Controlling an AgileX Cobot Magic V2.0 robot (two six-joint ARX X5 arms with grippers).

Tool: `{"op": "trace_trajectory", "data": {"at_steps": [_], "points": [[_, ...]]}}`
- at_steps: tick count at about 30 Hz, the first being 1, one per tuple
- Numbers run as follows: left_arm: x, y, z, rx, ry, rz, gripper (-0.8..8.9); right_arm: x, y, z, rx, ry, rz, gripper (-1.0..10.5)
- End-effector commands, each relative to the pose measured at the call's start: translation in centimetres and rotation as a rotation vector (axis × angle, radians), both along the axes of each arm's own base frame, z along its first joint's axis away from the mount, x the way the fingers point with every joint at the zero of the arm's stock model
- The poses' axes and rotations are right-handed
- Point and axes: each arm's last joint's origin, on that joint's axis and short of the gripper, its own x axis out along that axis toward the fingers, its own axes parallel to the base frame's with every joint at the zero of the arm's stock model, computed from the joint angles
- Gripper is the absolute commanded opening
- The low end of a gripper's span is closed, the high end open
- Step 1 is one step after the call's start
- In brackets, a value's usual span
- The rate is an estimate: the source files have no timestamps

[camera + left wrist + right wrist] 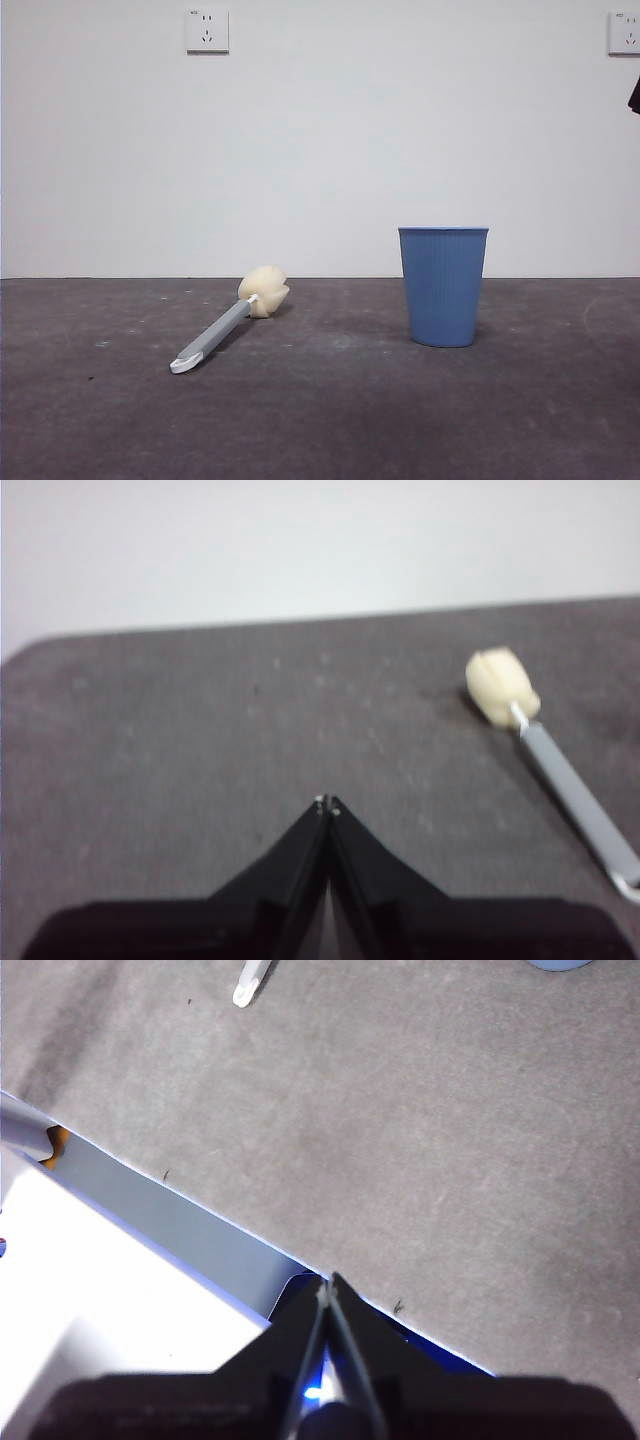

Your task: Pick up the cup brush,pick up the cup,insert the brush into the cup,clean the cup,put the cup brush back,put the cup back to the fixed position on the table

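Cup brush (228, 325) lies flat on the desk (330, 420), sponge head toward the wall and white handle tip toward the near edge; the handle is laid bare along its whole length, which should favour a pinch at mid-handle. Blue ribbed cup (443, 286) stands upright, mouth up, well apart from the brush, with bare desk between the two; the gap appears to leave each arm its own approach, so that one item can be taken without disturbing the other.

Left claw (327, 804) hangs over bare desk with its jaws pressed together, holding nothing; the brush (545, 755) lies off to one side of it and is not touched. Right claw (327, 1282) has its jaws likewise closed and empty, poised above the desk's near edge, well away from the cup; only the brush's white tip (250, 985) and a sliver of the cup (562, 964) show in its view.

Judgement: no step of the task is begun; neither item is lifted.
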Motion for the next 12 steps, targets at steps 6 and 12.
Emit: {"op": "trace_trajectory", "data": {"at_steps": [6, 12], "points": [[0.0, 0.03, -0.79, -0.011, 0.049, 0.004, -0.03, 0.03, 0.02, 0.19, 0.008, -0.01, -0.005, 0.0], [0.01, 0.03, -0.8, -0.011, 0.051, 0.007, -0.03, 0.03, 0.02, 0.2, 0.008, -0.011, -0.005, 0.0]]}}
